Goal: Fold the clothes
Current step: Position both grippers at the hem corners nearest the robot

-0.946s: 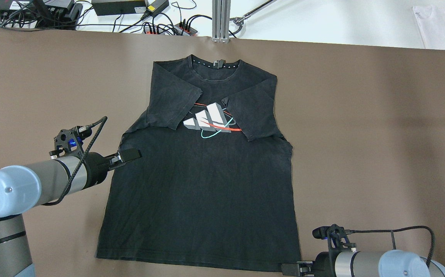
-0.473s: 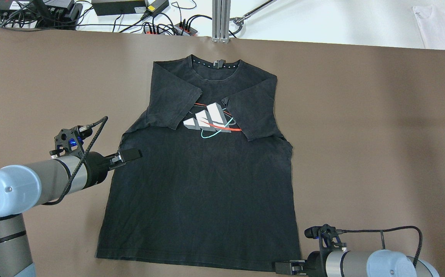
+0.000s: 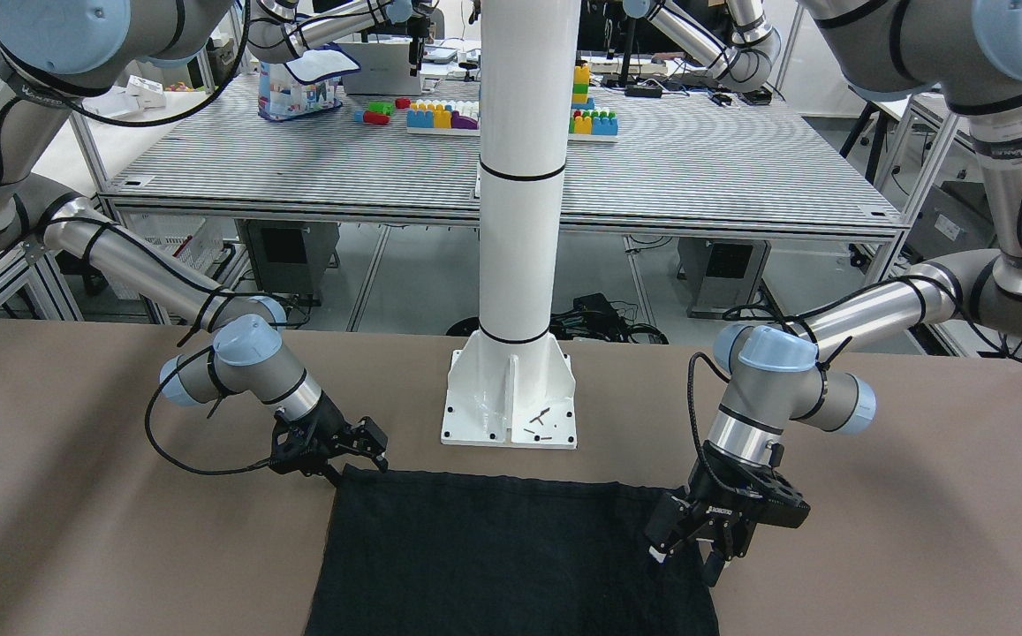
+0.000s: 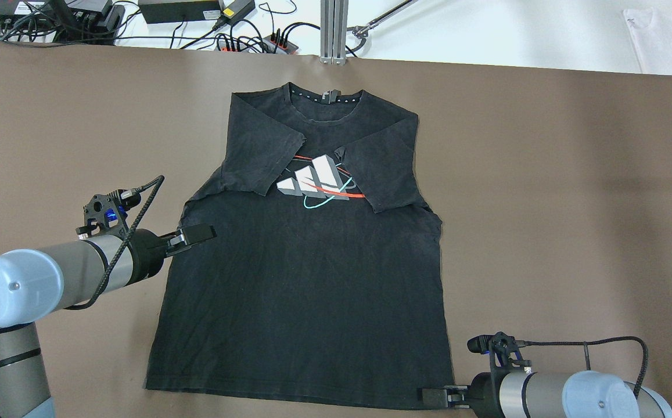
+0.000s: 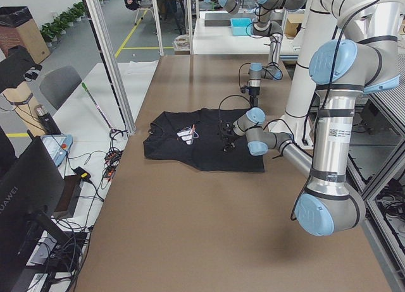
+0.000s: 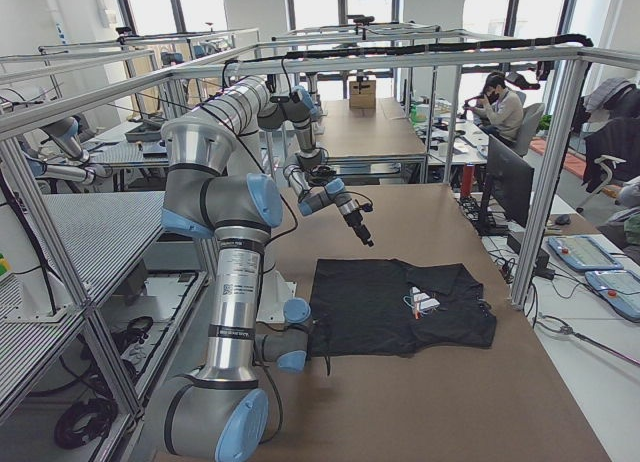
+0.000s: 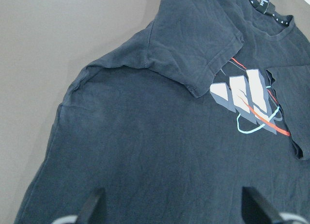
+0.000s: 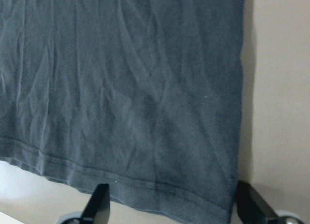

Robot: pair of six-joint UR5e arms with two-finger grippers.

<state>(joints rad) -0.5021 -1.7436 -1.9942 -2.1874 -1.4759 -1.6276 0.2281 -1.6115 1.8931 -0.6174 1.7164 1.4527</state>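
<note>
The clothes are a black T-shirt with a white, red and teal chest print, lying flat, collar at the far side and both sleeves folded inward. It also shows in the front view. My left gripper is open just over the shirt's left side edge below the sleeve; the left wrist view shows its fingertips spread above the fabric. My right gripper is open low at the shirt's near right hem corner, one fingertip over the hem, the other on bare table.
The white pole base stands on the brown table behind the hem. An aluminium post, cables and power strips line the far edge. A white garment lies at the far right.
My right gripper has shifted only slightly at the shirt's hem corner. The left arm and the shirt have barely moved.
</note>
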